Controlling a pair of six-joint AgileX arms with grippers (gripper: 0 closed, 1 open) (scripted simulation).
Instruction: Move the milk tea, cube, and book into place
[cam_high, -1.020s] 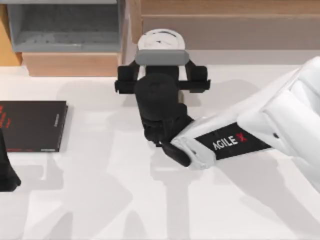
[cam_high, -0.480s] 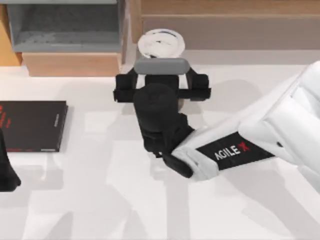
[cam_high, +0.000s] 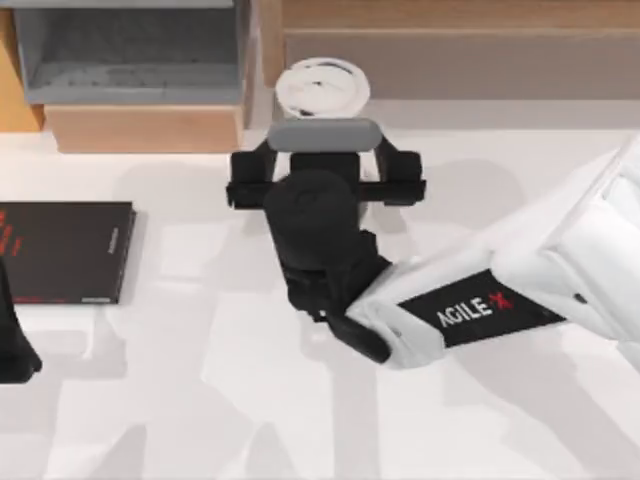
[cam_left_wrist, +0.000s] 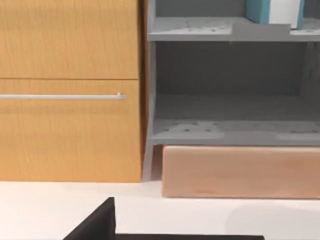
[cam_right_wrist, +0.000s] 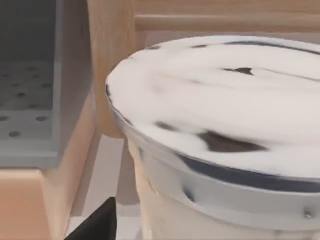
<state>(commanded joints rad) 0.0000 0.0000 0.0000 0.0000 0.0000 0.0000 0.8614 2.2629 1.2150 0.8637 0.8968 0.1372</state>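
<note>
My right arm reaches in from the top view's right, its hand (cam_high: 322, 150) pointing toward the far edge, fingers spread wide. My left arm sits parked at the left edge.

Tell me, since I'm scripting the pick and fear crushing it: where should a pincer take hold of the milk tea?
Grip the milk tea on its round side wall below the flat lid, coming level from the table's open side, as the right pincer is placed. It stands upright close against the wooden cabinet, which probably blocks the far side.
</note>
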